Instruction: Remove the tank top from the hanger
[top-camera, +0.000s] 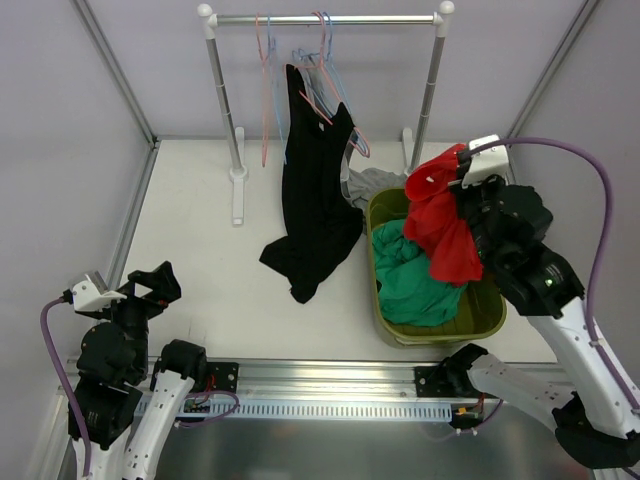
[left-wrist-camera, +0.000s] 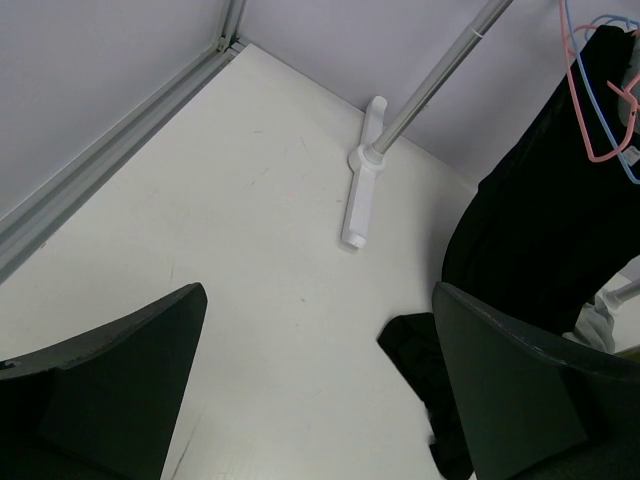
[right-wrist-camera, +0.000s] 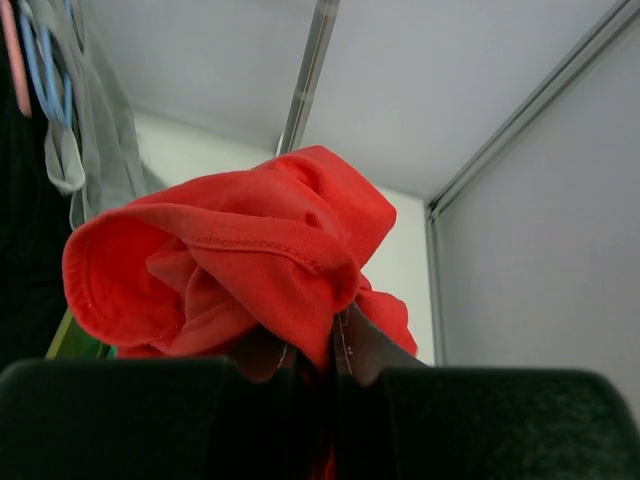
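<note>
1. Above the green bin (top-camera: 492, 318), at the right of the table (top-camera: 200, 250), the right gripper (top-camera: 468, 188) held the red tank top (top-camera: 440, 225) bunched up, its jaws closed on a fold of the cloth.
2. The top hung clear of every hanger, so the removal itself looked done; the step in hand seemed to be setting it down.
3. The next move probably called for lowering over the green cloth (top-camera: 410, 275) in the bin and letting go.
4. The left gripper (top-camera: 150, 288) sat low near its base, jaws wide apart and empty.
5. The overhead view showed the bin beneath the top. The right wrist view showed the pinch up close. The left wrist view showed a black garment (left-wrist-camera: 540, 230) hanging from the rack (left-wrist-camera: 430, 85), its tail on the table.
</note>
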